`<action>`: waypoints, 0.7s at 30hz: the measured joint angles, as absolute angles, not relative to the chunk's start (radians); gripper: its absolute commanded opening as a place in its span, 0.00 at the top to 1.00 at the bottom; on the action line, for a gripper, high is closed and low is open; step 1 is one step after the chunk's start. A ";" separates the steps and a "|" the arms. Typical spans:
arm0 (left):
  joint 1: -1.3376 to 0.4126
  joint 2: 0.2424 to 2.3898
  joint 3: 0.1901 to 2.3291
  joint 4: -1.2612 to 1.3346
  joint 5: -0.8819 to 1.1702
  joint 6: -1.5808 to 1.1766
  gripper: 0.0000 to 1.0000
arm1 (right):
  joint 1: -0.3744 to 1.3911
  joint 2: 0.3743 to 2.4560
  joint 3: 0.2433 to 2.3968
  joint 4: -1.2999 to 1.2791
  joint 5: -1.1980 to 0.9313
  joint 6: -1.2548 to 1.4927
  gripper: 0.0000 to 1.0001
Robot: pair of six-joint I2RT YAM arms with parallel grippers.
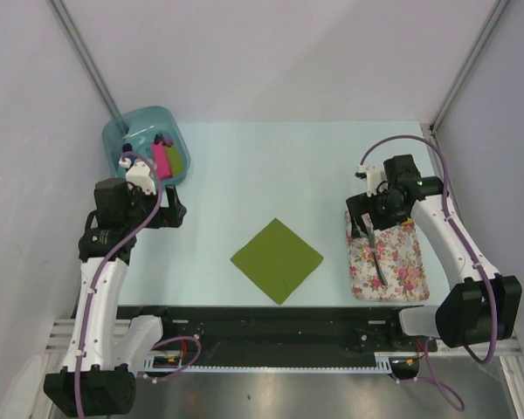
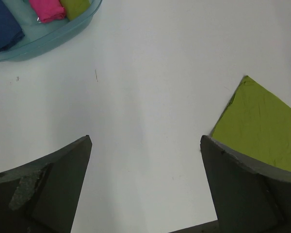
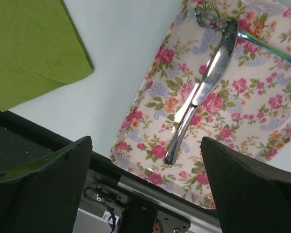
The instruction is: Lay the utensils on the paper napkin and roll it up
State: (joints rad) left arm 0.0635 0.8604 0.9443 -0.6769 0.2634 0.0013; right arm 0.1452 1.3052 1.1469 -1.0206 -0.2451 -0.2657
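Napkin (image 1: 277,260): an olive-green square, flat and unrolled on the pale table (image 1: 271,166). It is turned like a diamond and sits near the front edge, between the 2 arms.

The utensils (image 1: 377,257) lie on a floral mat (image 1: 406,271) to the right of the napkin, with a strip of table between mat and napkin. In the right wrist view, a silver knife (image 3: 203,87) lies diagonally across the mat. A thin rainbow-tinted stem (image 3: 266,44) runs from near the knife's blade tip to the edge of the frame.

The right claw (image 3: 145,141) hovers over the mat, above the knife. Its 2 fingers are spread wide and it holds nothing.

The left claw (image 2: 145,141) is also spread wide and empty. It hangs over bare table to the left of the napkin, and 1 napkin corner shows beside its right finger.

A teal tub (image 1: 113,131) sits at the back left of the table. It holds 3 rolls (image 2: 47,8): blue, pink and lime.
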 measured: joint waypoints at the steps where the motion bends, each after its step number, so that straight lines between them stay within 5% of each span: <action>1: 0.064 0.858 0.944 -0.677 0.268 0.007 0.00 | 0.147 1.305 1.157 -1.018 -0.252 -0.263 0.00; 16: 0.064 0.850 0.944 -0.676 0.275 0.027 0.00 | 0.104 1.396 1.165 -1.034 -0.190 -0.270 0.01; 21: 0.064 0.869 0.944 -0.675 0.274 0.027 0.00 | 0.038 1.466 1.137 -1.043 -0.171 -0.288 0.07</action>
